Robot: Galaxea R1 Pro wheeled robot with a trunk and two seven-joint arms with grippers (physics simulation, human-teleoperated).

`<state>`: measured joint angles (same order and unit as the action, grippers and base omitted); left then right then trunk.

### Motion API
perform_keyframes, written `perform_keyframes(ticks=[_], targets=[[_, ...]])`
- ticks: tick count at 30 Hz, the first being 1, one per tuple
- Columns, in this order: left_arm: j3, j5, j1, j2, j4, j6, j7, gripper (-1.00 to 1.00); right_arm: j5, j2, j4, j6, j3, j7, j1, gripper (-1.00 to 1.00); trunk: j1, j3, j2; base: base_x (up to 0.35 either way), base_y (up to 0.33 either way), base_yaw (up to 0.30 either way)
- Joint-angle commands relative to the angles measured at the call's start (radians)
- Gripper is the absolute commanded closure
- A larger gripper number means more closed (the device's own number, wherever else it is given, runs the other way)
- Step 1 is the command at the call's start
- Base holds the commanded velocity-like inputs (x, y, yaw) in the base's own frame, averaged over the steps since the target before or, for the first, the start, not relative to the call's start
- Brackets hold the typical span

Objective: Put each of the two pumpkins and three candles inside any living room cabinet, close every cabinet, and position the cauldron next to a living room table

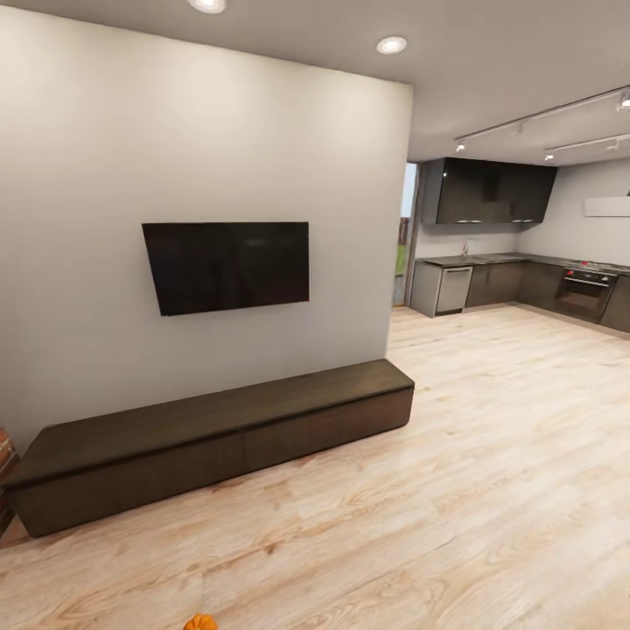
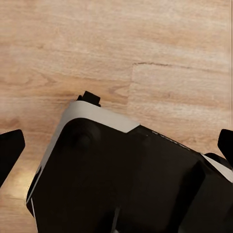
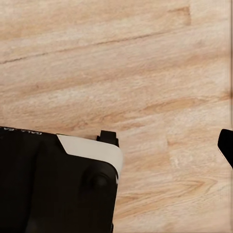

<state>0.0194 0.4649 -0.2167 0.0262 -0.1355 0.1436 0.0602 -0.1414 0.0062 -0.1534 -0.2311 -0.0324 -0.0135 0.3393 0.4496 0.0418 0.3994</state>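
Observation:
The cabinet (image 1: 219,437) is a long, low dark brown unit against the white wall under the TV, and all its flat fronts look shut. One orange pumpkin (image 1: 201,623) peeks in at the bottom edge of the head view, on the plank floor in front of the cabinet. The candles, the cauldron and the table are out of view. My left gripper (image 2: 116,145) hangs open over the floor and my own base, with one dark fingertip (image 2: 10,148) far from the other. The right gripper (image 3: 116,145) shows one fingertip (image 3: 226,145) at the picture's edge, spread wide, holding nothing.
A black TV (image 1: 227,265) hangs on the wall above the cabinet. A strip of red brick (image 1: 5,455) shows at the cabinet's left end. Light wood floor (image 1: 490,455) runs right toward a dark kitchen (image 1: 525,280) with an oven. My black and white base (image 2: 121,179) sits under both wrists.

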Motion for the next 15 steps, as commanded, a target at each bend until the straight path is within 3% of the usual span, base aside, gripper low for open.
perform_keyframes(ticks=[1,15], targets=[[0.002,0.002,0.0,0.0,-0.002,0.006,0.005,-1.0,-0.009,0.0,-0.001,-0.007,-0.004,-0.002,0.0,-1.0,0.0,0.0,0.001,0.075,-0.263,0.0],[0.002,-0.002,0.0,-0.001,-0.001,-0.024,0.004,-1.0,-0.012,0.0,-0.001,0.025,-0.004,-0.004,-0.001,-1.0,0.0,0.0,0.001,0.096,-0.293,0.0]])
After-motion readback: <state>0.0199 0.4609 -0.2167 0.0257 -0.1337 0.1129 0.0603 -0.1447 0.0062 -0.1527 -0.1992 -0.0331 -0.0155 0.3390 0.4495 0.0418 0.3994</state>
